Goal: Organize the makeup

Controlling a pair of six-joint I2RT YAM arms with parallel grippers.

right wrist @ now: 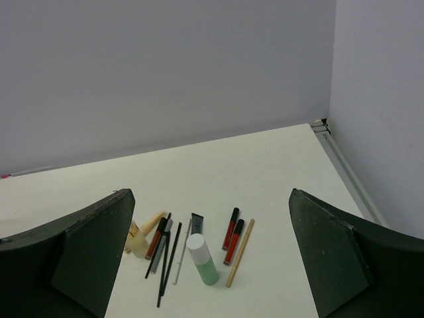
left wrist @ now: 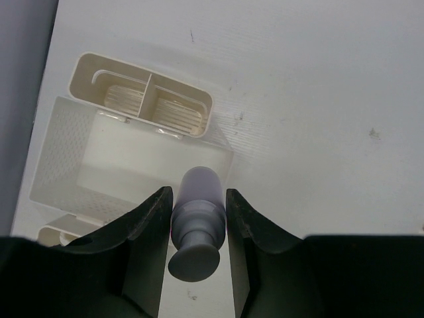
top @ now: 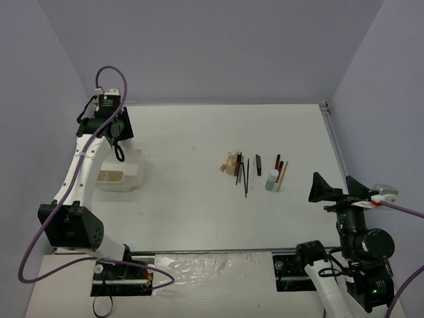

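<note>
The makeup (top: pixel 255 171) lies in two places. One piece, a grey bottle (left wrist: pixel 197 212), is clamped in my left pincer (left wrist: pixel 197 193). The two dark fingers (left wrist: pixel 154 212) press its sides, and its flared cap points back toward my wrist. The bottle hangs over the corner of the white tray (left wrist: pixel 66 132), by the edge of the large compartment with the dotted floor. I cannot tell whether it touches the plastic. Past that compartment is a small section split in two by a divider, and both halves look bare. From above, my left pincer (top: pixel 118 147) hovers over the far end of the tray (top: pixel 132 173), near the left wall.

My right pincer (right wrist: pixel 211 192) is spread wide with nothing between its fingers. It is raised over the right side of the table (right wrist: pixel 278 165). Ahead of it, well apart from the tray, the remaining pieces lie in a loose row. These are a white-green bottle (right wrist: pixel 202 260), a tan wooden stick (right wrist: pixel 240 252) just to its right, and two red tubes (right wrist: pixel 230 228) between them. There is also a short dark tube (right wrist: pixel 197 223), thin black pencils (right wrist: pixel 169 265), a brown tube (right wrist: pixel 156 238) and a pale item (right wrist: pixel 139 244) at the left end.
</note>
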